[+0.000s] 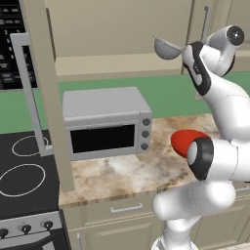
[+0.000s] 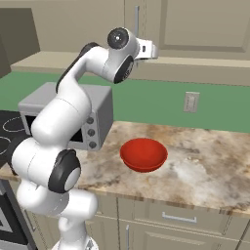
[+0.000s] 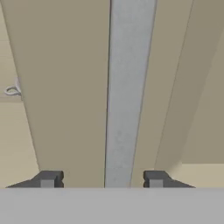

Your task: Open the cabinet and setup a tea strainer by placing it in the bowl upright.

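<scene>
My gripper [image 3: 101, 180] is raised to the beige upper cabinet [image 2: 205, 24], whose wide raised-panel door is closed. Its long vertical silver bar handle [image 3: 129, 87] runs between my two fingertips, with a gap on each side, so the gripper is open around it. In the right base view the gripper [image 2: 151, 50] sits in front of the lower part of that handle [image 2: 137, 19]. The small grey tea strainer [image 1: 168, 48] rests at shelf height just left of my hand. The glossy red bowl [image 2: 144, 154] stands empty on the marble counter below; the arm partly hides this bowl [image 1: 183, 138] in the left base view.
Another beige door [image 1: 49, 97] with a silver bar handle [image 1: 27, 83] stands swung open at the left. A grey microwave [image 1: 105, 122] sits on the counter [image 2: 205, 166], a black stovetop [image 1: 24, 171] beside it. Drawers [image 2: 178, 215] line the counter front.
</scene>
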Tool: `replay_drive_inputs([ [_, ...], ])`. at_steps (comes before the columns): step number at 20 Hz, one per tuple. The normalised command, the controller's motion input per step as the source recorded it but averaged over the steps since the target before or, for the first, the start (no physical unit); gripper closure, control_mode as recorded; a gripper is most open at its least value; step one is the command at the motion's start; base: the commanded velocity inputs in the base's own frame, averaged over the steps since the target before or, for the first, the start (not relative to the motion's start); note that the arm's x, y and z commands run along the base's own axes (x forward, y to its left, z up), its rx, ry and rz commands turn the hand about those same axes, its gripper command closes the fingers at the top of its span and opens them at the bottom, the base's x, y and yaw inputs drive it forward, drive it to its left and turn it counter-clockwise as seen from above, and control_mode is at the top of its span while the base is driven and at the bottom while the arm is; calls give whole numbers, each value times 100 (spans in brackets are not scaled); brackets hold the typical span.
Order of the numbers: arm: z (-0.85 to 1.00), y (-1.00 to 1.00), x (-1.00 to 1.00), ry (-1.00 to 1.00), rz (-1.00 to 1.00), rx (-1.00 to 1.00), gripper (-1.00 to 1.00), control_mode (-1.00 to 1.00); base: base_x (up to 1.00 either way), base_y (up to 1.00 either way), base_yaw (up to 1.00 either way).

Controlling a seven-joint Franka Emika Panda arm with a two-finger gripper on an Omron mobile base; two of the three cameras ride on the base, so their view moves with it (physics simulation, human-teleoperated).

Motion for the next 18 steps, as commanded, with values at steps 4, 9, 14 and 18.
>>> replay_drive_inputs([
  [4, 0, 0, 12, -2, 2, 0, 100, -100, 0, 0, 0],
  [9, -2, 0, 19, 0, 6, 0, 100, -100, 0, 0, 0],
  [14, -14, -30, 54, 0, 3, 0, 100, -100, 0, 0, 0],
  [18, -12, -31, 48, 0, 1, 0, 100, -100, 0, 0, 0],
])
